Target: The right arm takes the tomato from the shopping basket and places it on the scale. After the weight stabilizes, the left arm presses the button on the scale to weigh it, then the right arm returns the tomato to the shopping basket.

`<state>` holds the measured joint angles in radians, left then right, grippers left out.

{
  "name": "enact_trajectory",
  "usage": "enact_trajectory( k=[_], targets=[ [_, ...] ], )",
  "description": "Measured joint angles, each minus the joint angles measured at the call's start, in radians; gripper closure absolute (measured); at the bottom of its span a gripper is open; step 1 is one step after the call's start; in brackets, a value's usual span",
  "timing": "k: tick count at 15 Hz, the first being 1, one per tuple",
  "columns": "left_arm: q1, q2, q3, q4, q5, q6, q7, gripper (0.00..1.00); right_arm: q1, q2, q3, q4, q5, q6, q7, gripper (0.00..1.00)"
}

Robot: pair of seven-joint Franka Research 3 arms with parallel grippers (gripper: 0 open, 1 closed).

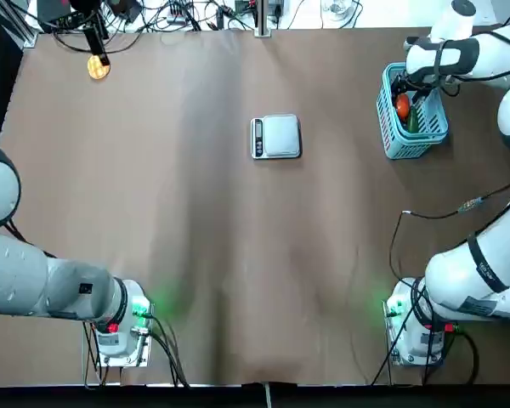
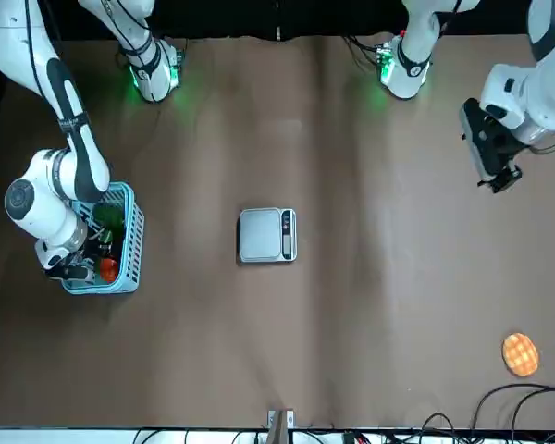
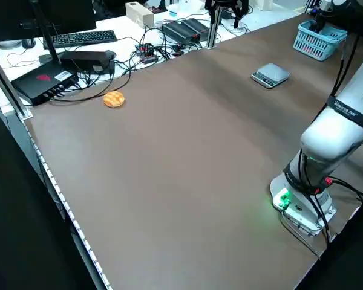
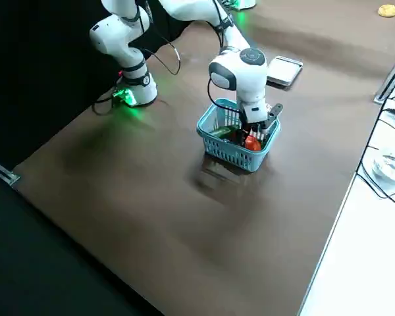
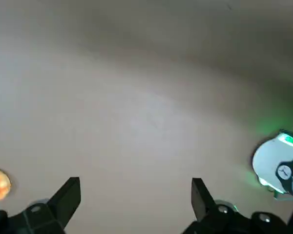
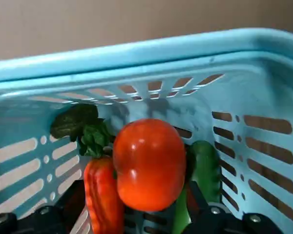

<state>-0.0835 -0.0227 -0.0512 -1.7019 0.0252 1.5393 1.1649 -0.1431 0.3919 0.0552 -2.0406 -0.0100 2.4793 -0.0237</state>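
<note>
Your right gripper [image 6: 136, 214] sits inside the shopping basket [image 6: 136, 53], fingers starting to close around the tomato [image 6: 149, 163]; your left gripper [image 5: 134, 197] hangs open, far from the basket.

And here we are in a robotics lab, no mistaking it. Two white robot arms are bolted to a wide brown table [image 1: 238, 255], their bases [image 1: 119, 327] glowing green. Beyond the table's far edge, a white bench is crowded with gear: a keyboard [image 3: 85, 38], a black electronics box [image 3: 45, 81] with a red logo, more boxes and a tangle of cables [image 3: 151, 51]. A metal camera post [image 3: 215, 24] rises at that edge. On the table sit test props: a kitchen scale [image 1: 276, 137] and a small blue basket [image 1: 412, 115].
</note>
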Motion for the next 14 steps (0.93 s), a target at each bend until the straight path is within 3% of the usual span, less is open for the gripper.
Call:
enact_trajectory(
  k=[6, 14],
  targets=[
    [-0.011, 0.09, -0.057, 0.0, -0.018, 0.12, 0.083, 0.0, -0.001, 0.044, -0.002, 0.015, 0.0, 0.019, 0.0, 0.1],
    [-0.011, 0.138, -0.081, 0.0, -0.024, 0.132, 0.094, 0.0, -0.003, 0.079, -0.005, 0.028, 0.0, 0.039, 0.0, 0.12]
  ],
)
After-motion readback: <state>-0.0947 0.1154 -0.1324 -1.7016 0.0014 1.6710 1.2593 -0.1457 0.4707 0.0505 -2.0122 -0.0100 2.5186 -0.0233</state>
